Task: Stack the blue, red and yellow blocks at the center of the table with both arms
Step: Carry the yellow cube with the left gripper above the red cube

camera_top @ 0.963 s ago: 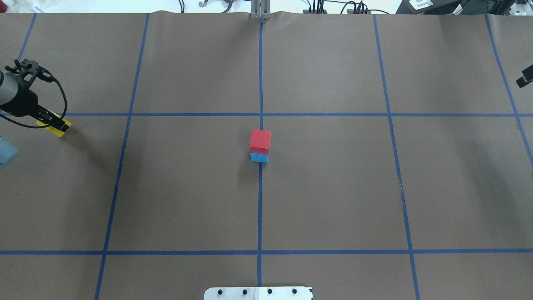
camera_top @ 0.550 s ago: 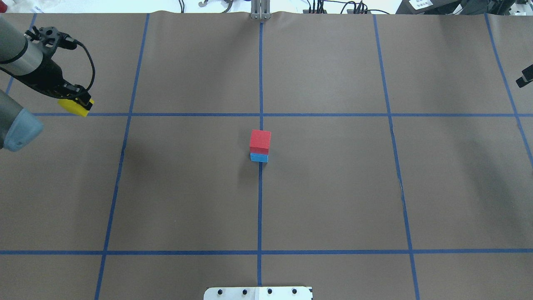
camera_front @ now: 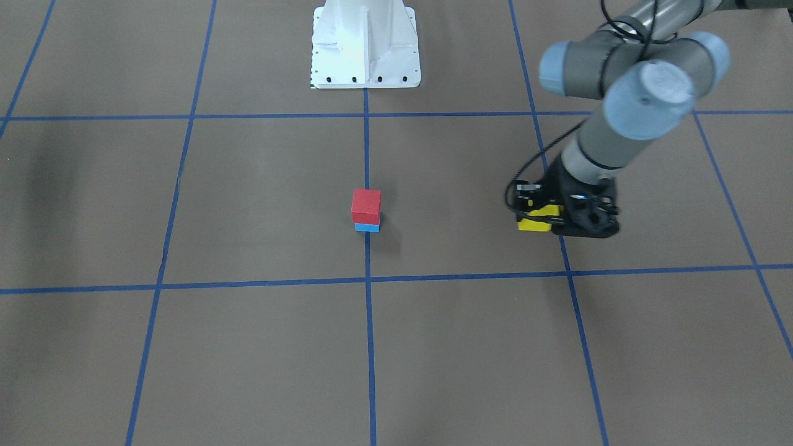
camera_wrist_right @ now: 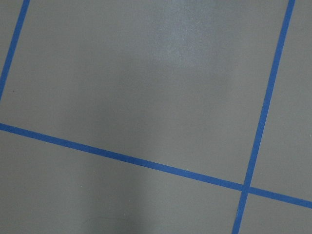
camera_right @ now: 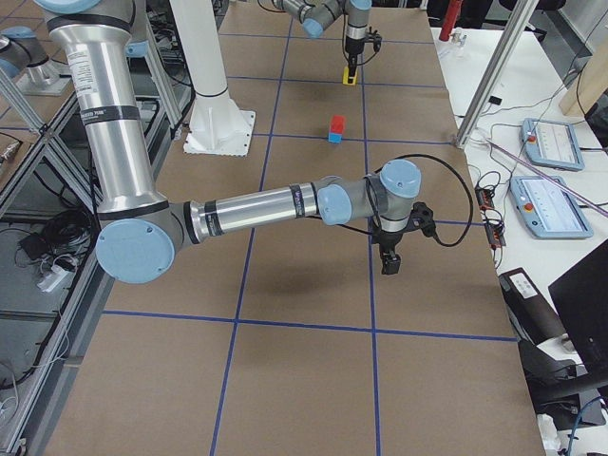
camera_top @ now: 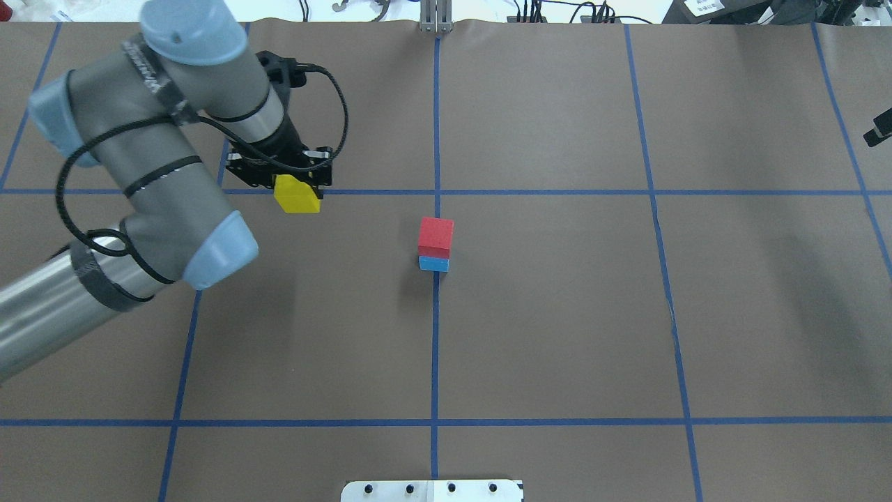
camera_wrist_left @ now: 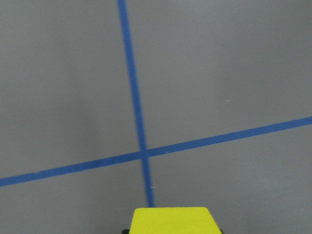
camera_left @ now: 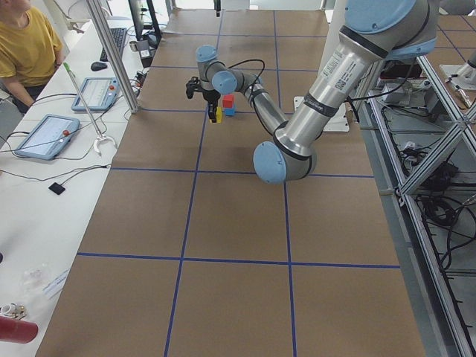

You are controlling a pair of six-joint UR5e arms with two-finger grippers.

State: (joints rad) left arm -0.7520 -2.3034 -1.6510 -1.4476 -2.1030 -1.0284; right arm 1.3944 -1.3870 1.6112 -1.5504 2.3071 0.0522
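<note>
A red block sits on a blue block at the table's center, also seen in the front view. My left gripper is shut on a yellow block and holds it above the table, left of the stack and apart from it. The yellow block also shows in the front view and at the bottom of the left wrist view. My right gripper hangs over the table's right end, far from the blocks. I cannot tell whether it is open or shut.
The table is brown paper with a blue tape grid. The robot's white base plate is at the near edge. Operators' tablets lie on the far bench. The left arm's elbow hangs over the left half.
My left arm has swung in from the table's left edge toward the center, carrying the yellow block to the right. The stack and the right arm have not moved.
</note>
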